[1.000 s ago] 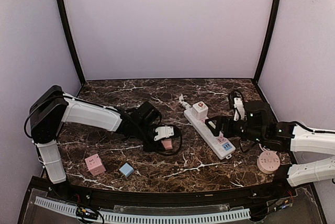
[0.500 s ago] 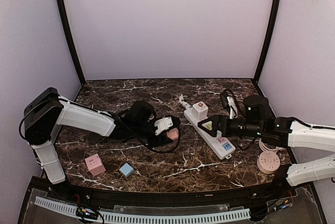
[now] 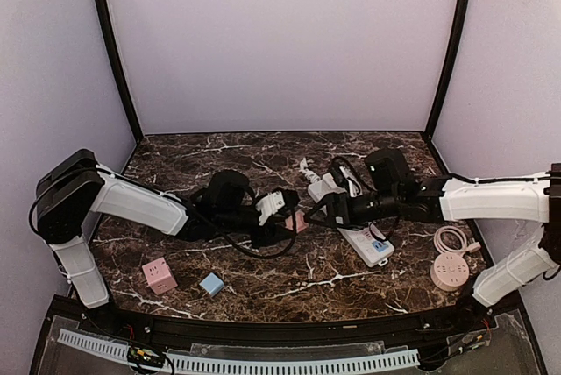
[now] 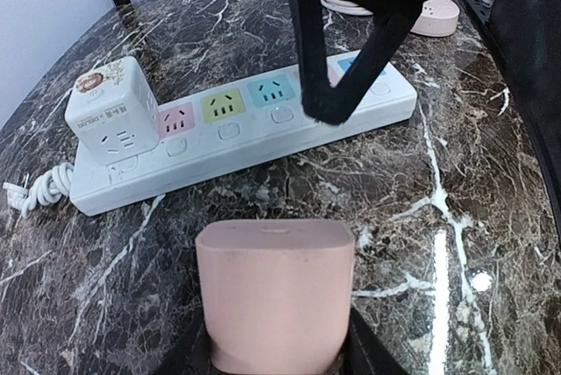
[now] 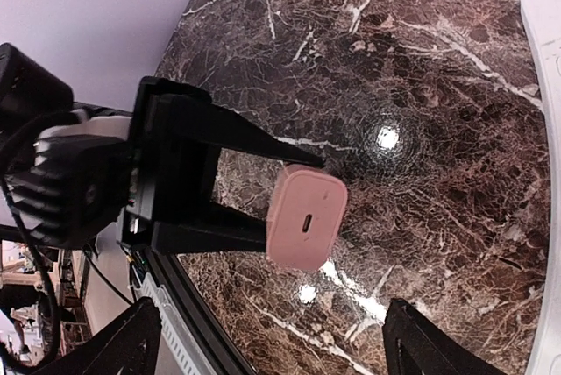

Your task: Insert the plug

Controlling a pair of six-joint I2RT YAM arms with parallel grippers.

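A pink plug (image 3: 296,220) is held in my left gripper (image 3: 286,218), which is shut on it just above the marble table. In the left wrist view the plug (image 4: 274,292) fills the bottom centre, facing the white power strip (image 4: 245,125) with its coloured sockets. In the right wrist view the plug (image 5: 307,219) shows its end face with a small slot. My right gripper (image 3: 321,209) is open and empty, facing the plug from the right, with its fingertips (image 5: 131,340) wide apart. The strip (image 3: 372,248) lies partly under the right arm.
A white cube adapter (image 4: 110,112) sits on the strip's far end. A pink cube socket (image 3: 159,275) and a blue cube (image 3: 210,284) lie front left. A round pink socket (image 3: 449,271) with a coiled cable (image 3: 451,239) lies front right.
My left gripper has lifted the pink plug and carried it right. My right arm has swung left from over the strip to face the plug.
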